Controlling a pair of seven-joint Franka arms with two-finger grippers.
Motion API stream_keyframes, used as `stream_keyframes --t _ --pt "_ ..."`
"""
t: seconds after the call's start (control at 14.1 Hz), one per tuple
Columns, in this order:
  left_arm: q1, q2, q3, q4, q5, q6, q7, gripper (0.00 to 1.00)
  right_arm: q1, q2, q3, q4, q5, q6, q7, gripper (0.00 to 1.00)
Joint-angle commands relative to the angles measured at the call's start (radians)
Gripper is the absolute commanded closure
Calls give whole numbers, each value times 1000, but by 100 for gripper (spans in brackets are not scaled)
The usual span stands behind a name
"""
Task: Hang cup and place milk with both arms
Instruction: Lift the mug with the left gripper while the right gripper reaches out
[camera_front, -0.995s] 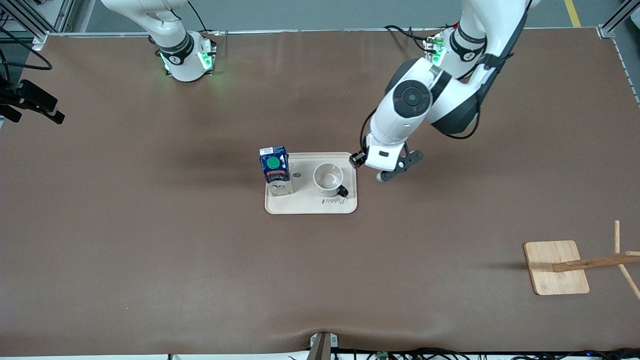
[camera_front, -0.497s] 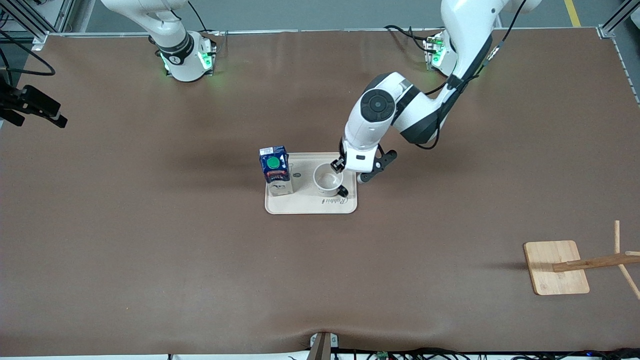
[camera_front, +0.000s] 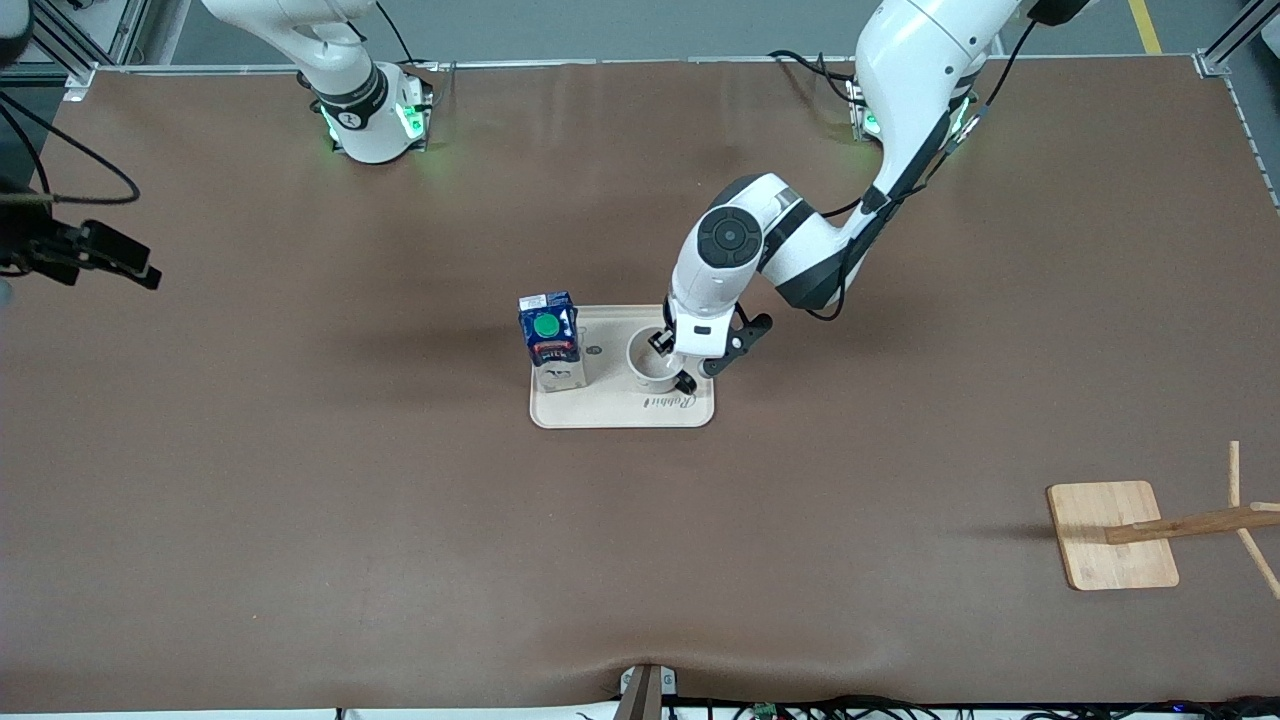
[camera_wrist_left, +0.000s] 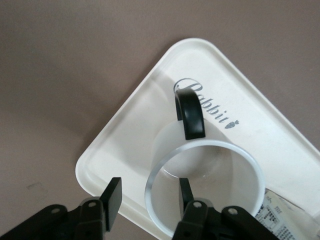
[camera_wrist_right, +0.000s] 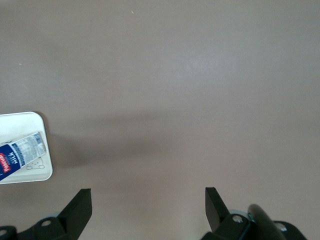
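The white cup (camera_front: 648, 368) stands upright on a cream tray (camera_front: 620, 408), its black handle (camera_wrist_left: 190, 115) toward the front camera. The dark blue milk (camera_front: 550, 340) with a green cap stands on the same tray, toward the right arm's end. My left gripper (camera_front: 668, 352) is open and low over the cup. In the left wrist view (camera_wrist_left: 149, 195) one finger (camera_wrist_left: 185, 190) is inside the cup and the other (camera_wrist_left: 112, 197) outside, with the rim (camera_wrist_left: 150, 182) between them. My right gripper (camera_wrist_right: 147, 200) is open and empty over bare table.
A wooden rack base (camera_front: 1110, 535) with a post (camera_front: 1200, 521) stands near the front camera at the left arm's end. The tray corner (camera_wrist_right: 30, 172) and the milk (camera_wrist_right: 20, 152) show in the right wrist view. Part of the right arm's black hand (camera_front: 95, 255) shows at the right arm's end.
My left gripper has moved from beside the tray to over the cup and come down astride its rim. The right arm's hand has shifted a little in the front view.
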Motion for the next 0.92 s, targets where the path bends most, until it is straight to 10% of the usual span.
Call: stream_keyframes --t 0.0,0.14,0.85 --pt "-17 17 6 19 25 11 -34 63 -24 92 13 52 5 -6 -12 0" --pt "-17 16 6 20 43 11 -24 99 -21 112 13 60 7 1 -12 0" --pt "13 -150 6 75 212 -127 25 100 11 187 19 49 21 34 5 0"
